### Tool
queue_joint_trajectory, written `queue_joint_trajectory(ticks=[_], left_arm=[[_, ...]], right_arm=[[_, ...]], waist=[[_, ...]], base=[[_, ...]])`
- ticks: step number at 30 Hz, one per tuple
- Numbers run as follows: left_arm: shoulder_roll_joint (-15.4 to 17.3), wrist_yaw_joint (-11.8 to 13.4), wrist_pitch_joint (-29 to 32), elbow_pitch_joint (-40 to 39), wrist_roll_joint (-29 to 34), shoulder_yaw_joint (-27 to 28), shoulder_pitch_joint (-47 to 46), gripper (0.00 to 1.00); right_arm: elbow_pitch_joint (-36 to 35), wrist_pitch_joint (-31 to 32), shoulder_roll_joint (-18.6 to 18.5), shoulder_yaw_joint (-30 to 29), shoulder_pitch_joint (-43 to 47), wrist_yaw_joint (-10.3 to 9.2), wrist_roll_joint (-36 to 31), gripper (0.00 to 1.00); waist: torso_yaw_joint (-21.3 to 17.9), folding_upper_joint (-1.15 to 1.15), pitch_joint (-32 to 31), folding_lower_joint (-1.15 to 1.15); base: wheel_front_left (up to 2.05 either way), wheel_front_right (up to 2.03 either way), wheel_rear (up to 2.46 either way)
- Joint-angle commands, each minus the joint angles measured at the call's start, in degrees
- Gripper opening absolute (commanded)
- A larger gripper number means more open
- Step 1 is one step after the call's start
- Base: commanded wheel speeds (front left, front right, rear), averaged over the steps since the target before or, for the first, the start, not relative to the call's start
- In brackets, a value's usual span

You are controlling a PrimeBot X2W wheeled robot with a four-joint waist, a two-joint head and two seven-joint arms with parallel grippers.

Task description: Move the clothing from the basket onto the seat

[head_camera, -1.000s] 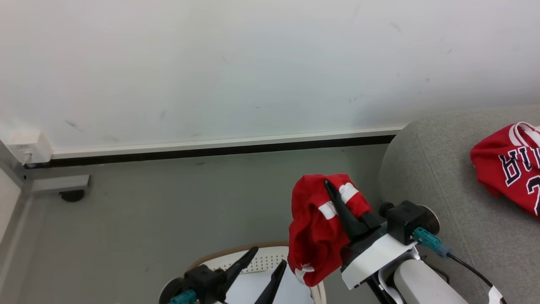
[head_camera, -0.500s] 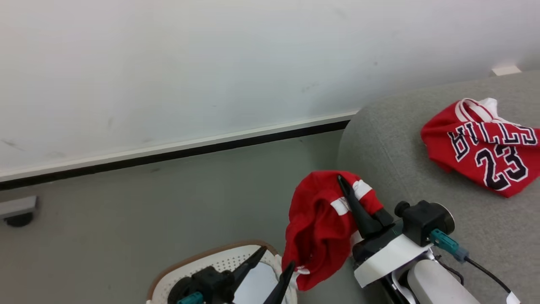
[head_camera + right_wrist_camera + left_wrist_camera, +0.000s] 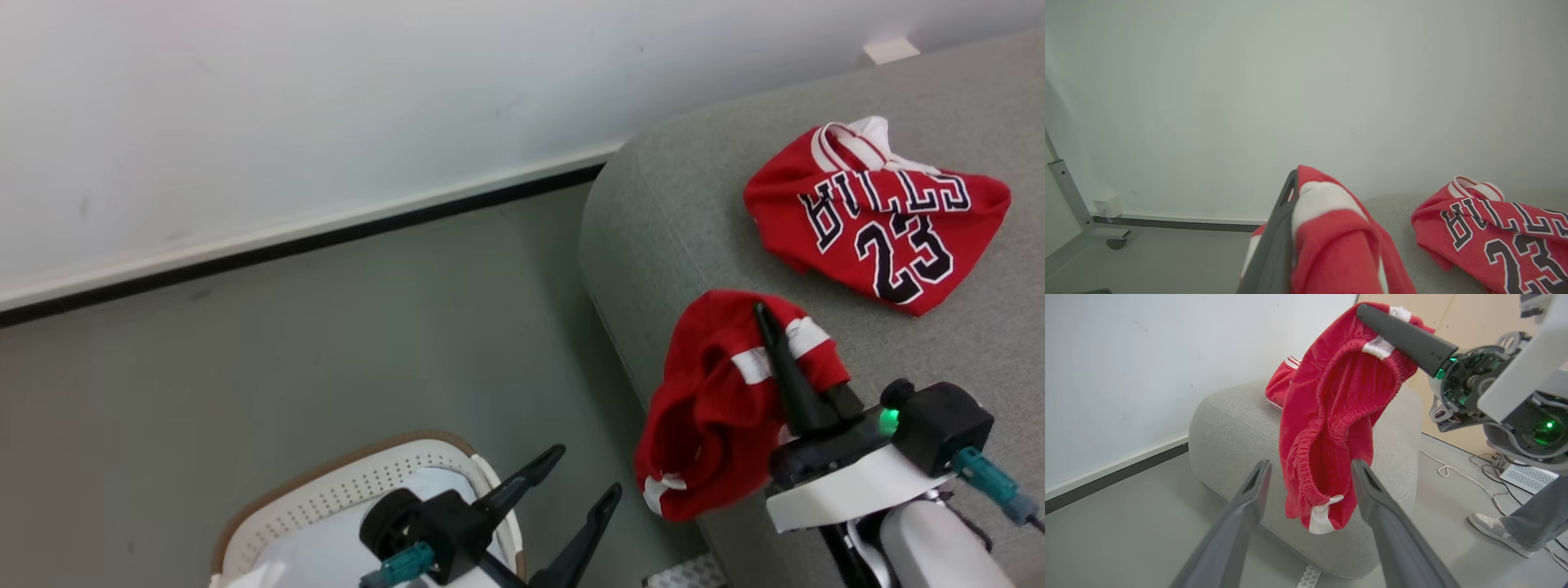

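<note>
Clothing: two red fabric garments with white trim, neither of them in the basket (image 3: pixel 359 483).
Red shorts (image 3: pixel 710 408): soft and crumpled, with a gathered elastic waistband and white stripe patches. They hang from the right end effector (image 3: pixel 784 351) at the seat's rounded front corner, the lower hem dangling past the edge. Whether any fold touches the upholstery cannot be told.
Jersey (image 3: pixel 878 220): lies rumpled on top of the seat, apart from the shorts. It has black-and-white "BULLS 23" lettering, partly lost in creases, and a striped white collar.
Seat (image 3: pixel 678 212): light grey woven upholstery with rounded edges, cut off at the head view's bottom and right.
Basket: cream plastic with a perforated wall, brown rim and rounded corner. It stands on the floor (image 3: pixel 326 327), apart from the seat, with its near part cut off and partly hidden. A plain white pad (image 3: pixel 326 543) lies inside.
Right end effector: clamped on the shorts' waistband. One long, dark, tapered finger lies over the cloth and the other is buried beneath it.
Left end effector (image 3: pixel 588 469): fingers apart, holding nothing, above the basket.
Floor: smooth grey.
Shoe (image 3: pixel 1494 527): grey and white with a trouser leg above, at the left wrist view's right edge, near a loose white cable (image 3: pixel 1453 474).
</note>
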Motion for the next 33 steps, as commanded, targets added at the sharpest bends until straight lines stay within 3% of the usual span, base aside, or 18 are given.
queue_joint_trajectory(ticks=[1,8,15,20,24,27,31,33], left_arm=[[0.47,-0.15,0.28,-0.25,0.34,-0.01,-1.01,1.0],[1.73,-1.18,1.8,-2.64,2.2,-1.05,-6.01,1.0],[3.13,-2.11,3.42,-4.92,3.51,-2.07,-11.95,1.0],[4.94,-2.41,4.34,-6.11,3.74,-2.14,-14.53,1.0],[5.82,-2.44,4.68,-6.93,3.77,-2.02,-15.59,1.0],[6.26,-2.01,4.56,-7.35,3.41,-1.66,-15.53,1.0],[6.64,-1.55,4.3,-7.5,2.97,-1.4,-14.95,1.0],[6.61,-1.34,4.13,-7.32,2.77,-1.53,-14.54,1.0]], right_arm=[[-0.72,0.19,-0.23,-1.0,-0.69,-0.13,-0.48,0.0],[-4.18,3.12,-0.61,-8.73,-9.05,-0.13,1.33,0.0],[0.48,10.13,-5.11,-15.19,-26.54,-0.13,5.13,0.0],[8.23,13.67,-10.06,-24.83,-40.66,-0.14,8.21,0.0],[15.78,13.48,-13.97,-33.51,-47.94,-0.13,5.98,0.0],[21.55,12.13,-15.85,-37.84,-49.02,-0.13,2.93,0.0],[28.61,9.35,-15.64,-40.01,-43.81,-0.14,0.37,0.0],[31.6,7.57,-14.37,-40.09,-40.41,-0.13,0.0,0.24]], waist=[[-0.05,0.0,2.45,0.0],[2.09,0.0,10.6,0.0],[5.04,0.0,19.94,0.0],[6.46,0.0,24.91,0.0],[7.05,0.0,26.92,0.0],[7.14,0.0,27.42,0.0],[6.86,0.0,26.99,0.0],[6.67,0.0,26.31,0.0]], base=[[0.0,0.0,0.0],[0.0,0.0,0.0],[0.0,0.0,0.0],[0.0,0.0,0.0],[0.0,0.0,0.0],[0.0,0.0,0.0],[0.0,0.0,0.0],[0.0,0.0,0.0]])
